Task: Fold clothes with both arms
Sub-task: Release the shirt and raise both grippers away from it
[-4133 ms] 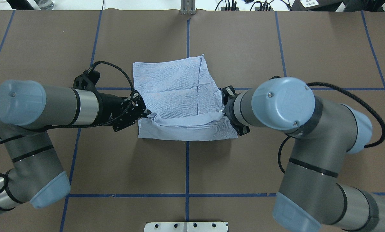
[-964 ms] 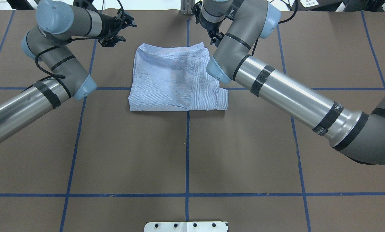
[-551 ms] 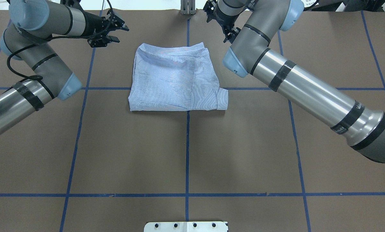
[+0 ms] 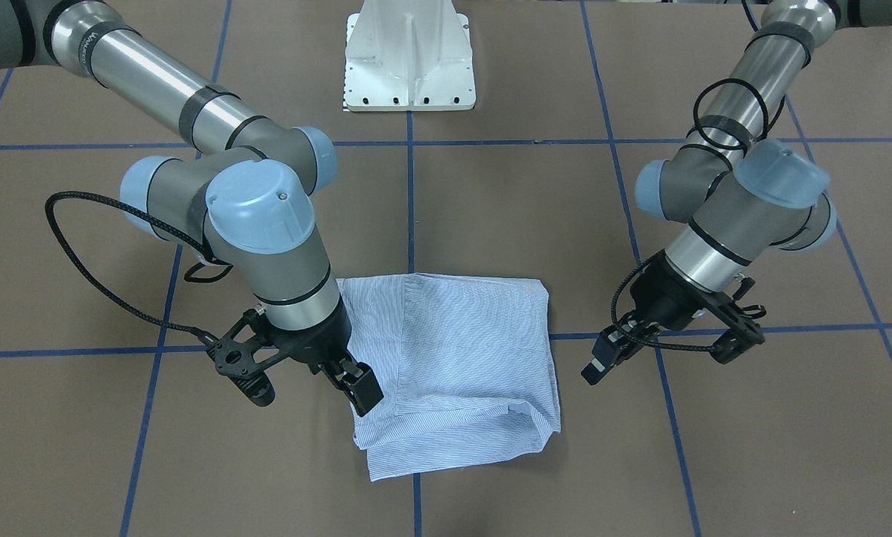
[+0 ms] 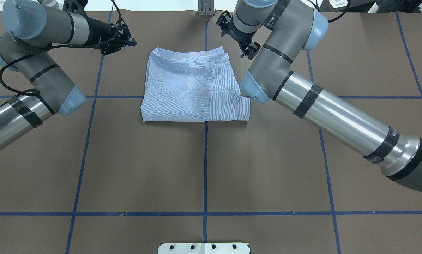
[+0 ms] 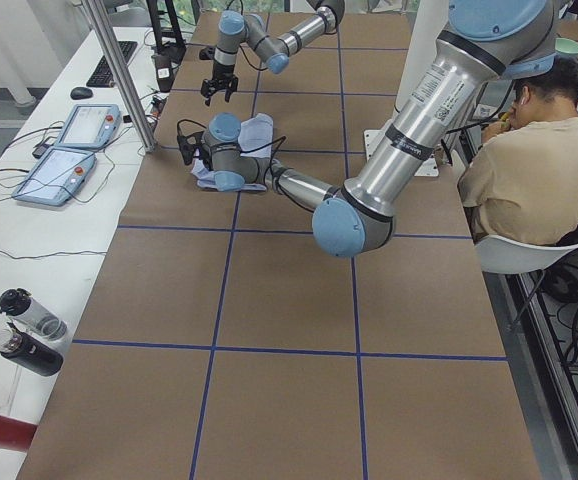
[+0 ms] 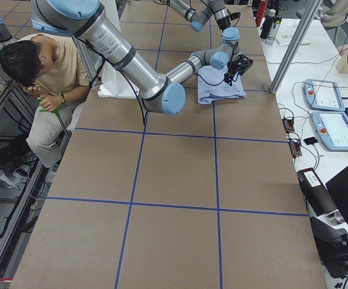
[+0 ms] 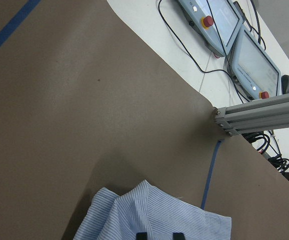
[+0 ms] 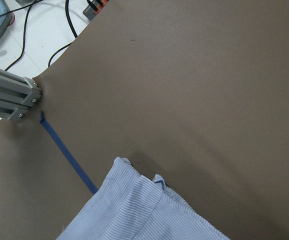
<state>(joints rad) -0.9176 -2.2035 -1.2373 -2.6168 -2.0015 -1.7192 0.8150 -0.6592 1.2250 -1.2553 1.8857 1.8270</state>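
Well, both sets of jaws are empty. The left gripper (image 5: 128,37) has its tips all but shut; its wrist view shows them with only a bare gap between. The right gripper (image 5: 248,49) looks parted, though its tips are harder to read. Each hangs off a far corner of the shirt (image 5: 193,88), the left one further out, the right one just beside the corner. Neither touches cloth, as far as I can tell.

I read that stance as a let-go. The shirt lies folded to a rough rectangle, flat on the table (image 5: 91,158), astride the centre tape line (image 5: 205,169) in the far half, away from the base (image 4: 409,60). Its near edge is crisp, its far edge puffs up in a roll, and a small flap (image 5: 244,109) pokes out at the near right corner. To my eye the fold is about done, wanting a tidy at most.

The right arm (image 5: 338,116) reaches across with its elbow over the shirt's right edge, hiding a little of it from above. A metal post (image 5: 205,7) stands at the far edge between the grippers, close enough to mind. Beyond it, pendants (image 8: 234,35) sit on a white bench (image 8: 149,30). A person (image 6: 519,170) sits behind the robot.
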